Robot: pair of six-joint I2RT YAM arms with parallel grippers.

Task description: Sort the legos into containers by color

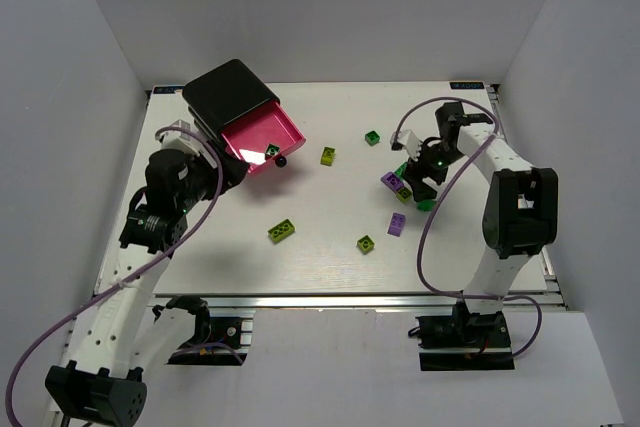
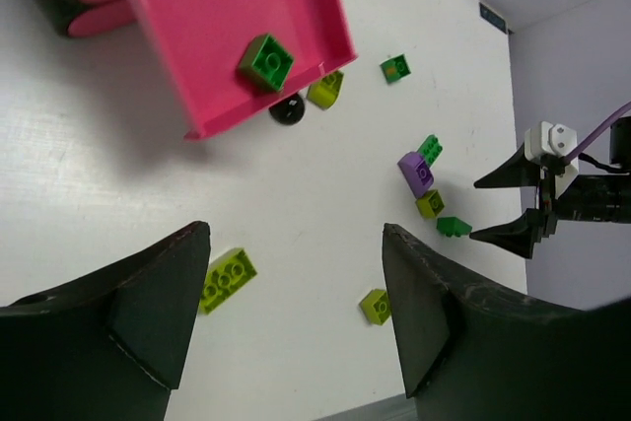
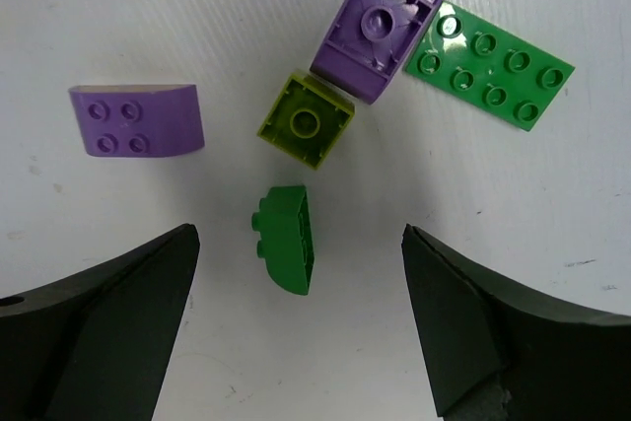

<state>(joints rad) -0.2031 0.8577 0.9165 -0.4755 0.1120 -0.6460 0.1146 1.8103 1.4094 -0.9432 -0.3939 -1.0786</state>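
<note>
Sorting barely begun: one dark green lego (image 2: 266,61) sits in the pulled-out pink drawer (image 2: 197,7) — the rest lie loose on the bench (image 1: 320,262). Both spread, empty: left end effector (image 2: 294,244) near the drawer, right end effector (image 3: 299,244) over a curved green lego (image 3: 286,242).

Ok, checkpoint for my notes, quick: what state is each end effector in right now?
Left end effector: open, holding nothing.
Right end effector: open, holding nothing, poised over a dark green lego.
</note>
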